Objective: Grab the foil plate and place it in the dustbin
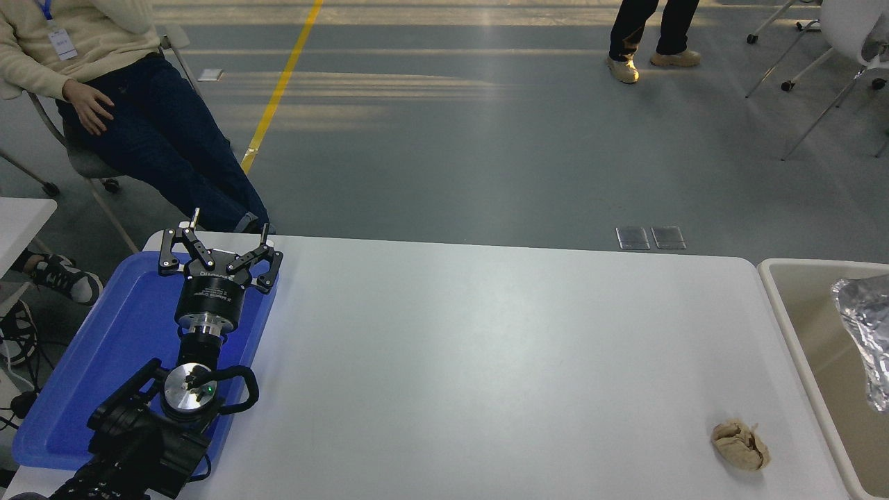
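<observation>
Grey floor stretches beyond my white table (486,347), a seated person (104,104) at the far left and someone else's legs (649,42) up top. Now, the foil plate (865,333): it shows at the picture's right edge, inside the outline of the dustbin (781,319), cut off by the frame, and whether it is resting in the bin or hanging above it I cannot tell. My right gripper is out of view entirely, so its grip is anybody's guess. My left gripper (226,232) sits parked over the blue tray (83,375), fingers spread wide, holding nothing, well apart from the plate across the whole table. The risk, as I judge it: crinkled foil is light and springy, so it could catch on the pale rim or cling to a finger and spill back out. A crumpled tan lump (740,444) lies near the bin's side, none of my business
</observation>
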`<control>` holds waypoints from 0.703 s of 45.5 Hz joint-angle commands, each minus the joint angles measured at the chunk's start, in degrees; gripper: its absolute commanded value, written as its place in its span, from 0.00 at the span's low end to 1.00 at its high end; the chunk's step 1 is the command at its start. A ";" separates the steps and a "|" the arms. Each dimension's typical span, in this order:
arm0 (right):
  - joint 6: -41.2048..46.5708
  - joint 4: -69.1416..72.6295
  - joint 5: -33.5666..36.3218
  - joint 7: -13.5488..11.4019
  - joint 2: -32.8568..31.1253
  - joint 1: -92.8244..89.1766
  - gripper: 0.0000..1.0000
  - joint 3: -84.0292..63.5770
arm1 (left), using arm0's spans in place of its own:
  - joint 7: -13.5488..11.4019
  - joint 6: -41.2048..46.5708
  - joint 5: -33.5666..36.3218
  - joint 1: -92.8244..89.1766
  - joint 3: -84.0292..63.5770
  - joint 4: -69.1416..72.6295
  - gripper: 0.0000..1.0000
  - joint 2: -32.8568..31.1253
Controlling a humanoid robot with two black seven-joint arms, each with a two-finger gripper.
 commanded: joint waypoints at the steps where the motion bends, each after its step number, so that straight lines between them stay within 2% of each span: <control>1: -1.40 -0.57 0.91 -1.34 1.38 -1.89 0.00 1.11 | -0.01 0.00 0.02 0.00 -0.02 0.00 1.00 0.00; 23: -1.48 -0.57 1.17 -1.34 1.90 -2.51 0.00 2.87 | -0.01 0.00 -0.07 0.00 -0.02 0.00 1.00 0.00; 32: -1.48 -0.57 1.17 -1.26 1.90 -2.51 0.06 2.87 | -0.01 0.00 -0.07 0.00 0.07 0.00 1.00 0.00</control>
